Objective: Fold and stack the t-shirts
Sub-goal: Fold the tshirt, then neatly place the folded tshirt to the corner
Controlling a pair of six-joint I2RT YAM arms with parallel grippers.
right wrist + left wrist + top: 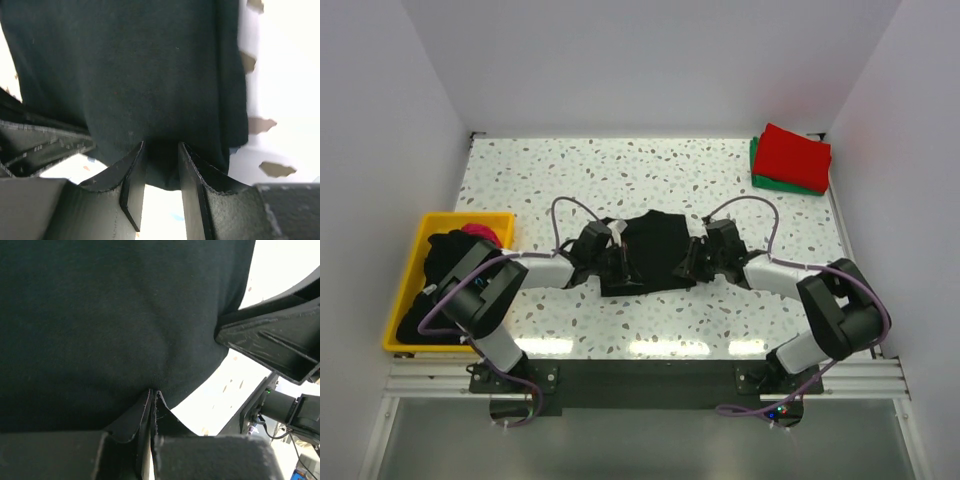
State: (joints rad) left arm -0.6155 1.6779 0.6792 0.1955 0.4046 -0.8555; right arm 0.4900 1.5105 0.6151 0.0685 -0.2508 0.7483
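- The left gripper is closed, its fingertips pinching the hem of the black t-shirt, which spreads out ahead of it.
- The right gripper stands partly open. Its jaws straddle the shirt's edge with cloth between them, not clearly clamped.
- The shirt lies on the surface under the two grippers. Both arms are equally near.
- Closing the right grip looks like the next move needed.

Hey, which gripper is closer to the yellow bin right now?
Left. The left gripper is on the black t-shirt, well in from the edge toward the yellow bin; the right gripper is at the opposite edge, farther away.
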